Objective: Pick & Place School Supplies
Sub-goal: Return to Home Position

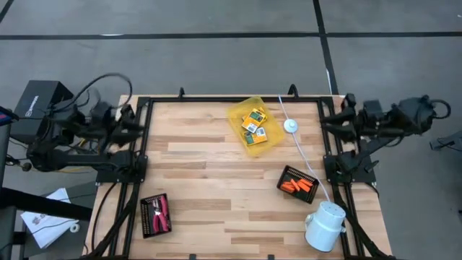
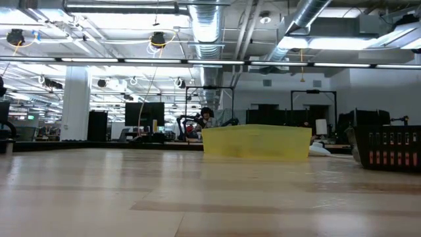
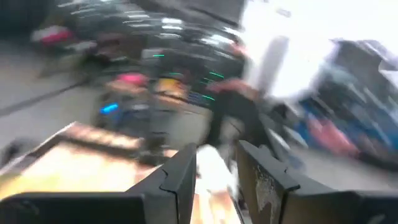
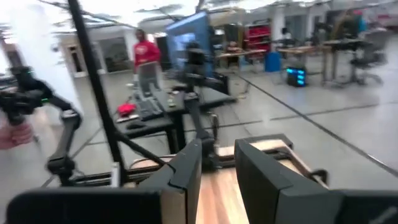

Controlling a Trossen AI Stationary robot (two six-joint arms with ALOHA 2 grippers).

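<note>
step: judged to be the move out from home. the work looks to be just starting.
left arm: folded off the bench, well apart from the yellow tray, on its left.
left jaws: a narrow gap between the fingers, nothing in it.
right arm: folded off the bench, well to the right of the yellow tray.
right jaws: likewise a narrow gap, holding nothing.
card boxes: inside the yellow tray.
orange sticks: in the right black tray, near the yellow tray on its right-arm side.
red-handled tool: in the left black tray, well apart from the yellow tray on its left-arm side.
risk: a white cable runs just beside the yellow tray and past the right black tray. a low swing of the right arm could snag it and drag either tray.
hidden: the low view shows only the yellow tray's wall, not the boxes. the right black tray is cut off there. the sticks lie too close to count. little can be made out beyond the left jaws.
</note>
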